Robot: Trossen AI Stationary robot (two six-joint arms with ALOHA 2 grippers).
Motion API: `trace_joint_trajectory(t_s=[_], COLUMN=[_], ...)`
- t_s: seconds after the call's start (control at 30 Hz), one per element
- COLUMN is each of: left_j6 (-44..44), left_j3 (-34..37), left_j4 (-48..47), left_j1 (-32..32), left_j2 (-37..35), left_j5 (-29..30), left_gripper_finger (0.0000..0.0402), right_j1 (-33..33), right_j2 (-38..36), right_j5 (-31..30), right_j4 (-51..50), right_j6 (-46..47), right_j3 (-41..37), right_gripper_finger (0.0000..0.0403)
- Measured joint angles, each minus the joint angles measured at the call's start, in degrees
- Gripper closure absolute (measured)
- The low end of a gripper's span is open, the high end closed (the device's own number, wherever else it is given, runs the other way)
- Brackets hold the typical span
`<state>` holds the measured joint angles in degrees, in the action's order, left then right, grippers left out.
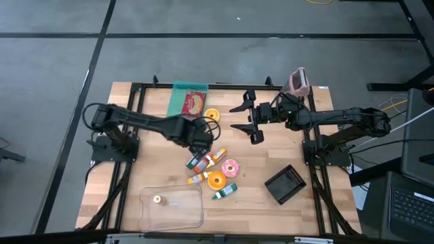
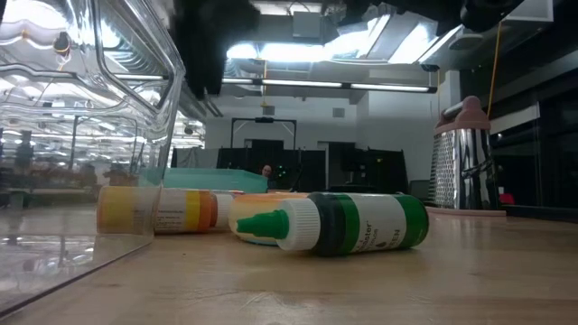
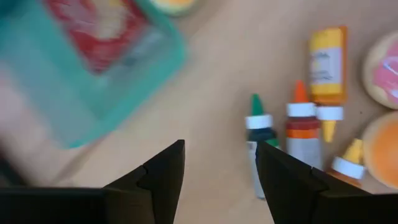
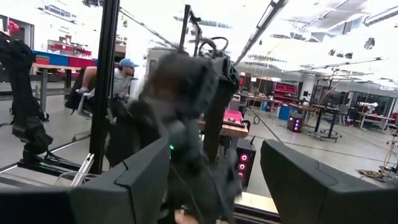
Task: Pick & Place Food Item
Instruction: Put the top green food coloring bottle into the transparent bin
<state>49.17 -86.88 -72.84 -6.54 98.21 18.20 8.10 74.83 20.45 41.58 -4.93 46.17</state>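
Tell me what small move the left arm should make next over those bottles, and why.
Probably lower the left gripper and shift it sideways onto the green-capped bottle. Its fingers are open and empty above bare table, with that bottle lying just off to one side. The right gripper waits open, raised over the table's far side.

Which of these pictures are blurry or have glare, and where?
Left wrist view: the teal tray is smeared with blur, while the bottles are only slightly soft. Right wrist view: the left arm close ahead is blurred, and the ceiling is washed out bright. Low view: the clear container shows glare and warped reflections. High view: evenly lit.
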Motion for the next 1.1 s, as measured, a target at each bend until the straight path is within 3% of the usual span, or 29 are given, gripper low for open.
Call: trace_joint_trajectory(t_s=[0.2, 0.3, 0.4, 0.57, 1.1], left_j6=[-0.6, 1.91, 3.3, 4.38, 10.02], left_j3=[11.8, 16.4, 19.36, 20.58, 20.79], left_j4=[5.03, 6.36, 14.4, 23.48, 23.79], left_j1=[2.87, 1.17, -0.73, -3.13, -6.13], left_j2=[0.0, 0.04, 0.05, 0.04, 3.94], left_j5=[-7.41, -9.18, -10.49, -11.5, -9.86], left_gripper_finger=[0.021, 0.021, 0.021, 0.021, 0.0191], right_j1=[0.0, 0.0, 0.0, 0.0, -0.02], right_j2=[0.0, 0.0, 0.0, 0.0, 0.0], right_j5=[0.15, 0.15, 0.15, 0.11, 0.13], right_j4=[-2.17, -2.42, -2.44, -2.22, -2.22], right_j6=[-0.02, -0.04, -0.27, -0.22, 1.09], right_j3=[0.0, 0.0, 0.0, 0.0, 0.0], right_gripper_finger=[0.0156, 0.0156, 0.0156, 0.0156, 0.0156])
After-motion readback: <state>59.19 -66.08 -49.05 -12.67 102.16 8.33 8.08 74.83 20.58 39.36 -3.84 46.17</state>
